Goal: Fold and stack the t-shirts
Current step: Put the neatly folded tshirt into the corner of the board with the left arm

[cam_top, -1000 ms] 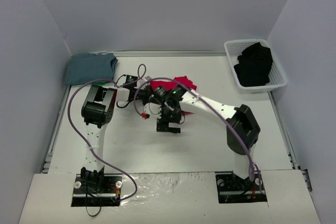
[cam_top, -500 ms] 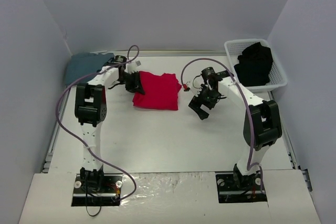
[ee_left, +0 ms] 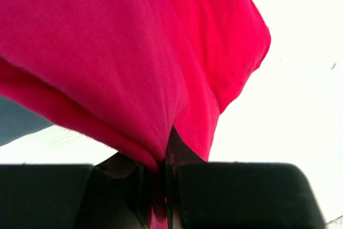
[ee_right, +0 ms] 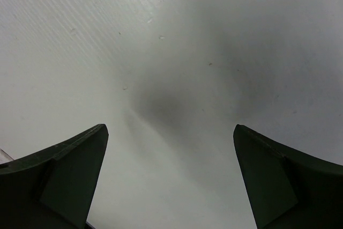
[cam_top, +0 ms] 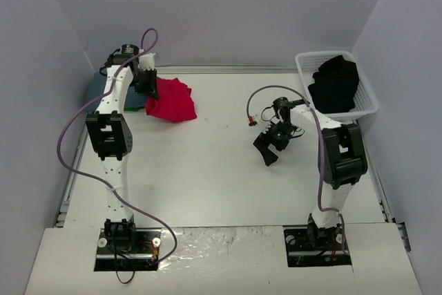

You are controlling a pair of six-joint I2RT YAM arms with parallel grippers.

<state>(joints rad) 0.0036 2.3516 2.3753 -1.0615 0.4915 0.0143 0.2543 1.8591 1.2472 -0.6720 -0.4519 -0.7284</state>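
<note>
My left gripper point(cam_top: 147, 82) is shut on the folded red t-shirt point(cam_top: 171, 100) at the far left of the table, and the cloth fills the left wrist view point(ee_left: 134, 52), pinched between my jaws. The blue-grey t-shirt point(cam_top: 97, 92) lies folded in the far left corner, mostly hidden behind my left arm and the red shirt. The black t-shirt point(cam_top: 334, 85) sits bundled in the basket. My right gripper point(cam_top: 268, 148) is open and empty over bare table right of centre; its wrist view shows only the white surface between the fingertips point(ee_right: 69, 170).
A white slatted basket point(cam_top: 366, 99) stands at the far right corner. Grey walls close in the table on the left, back and right. Purple cables loop off both arms.
My left gripper has carried the red t-shirt from the table's middle to the far left, by the blue-grey shirt. My right gripper has let go of it and pulled back to the right.
</note>
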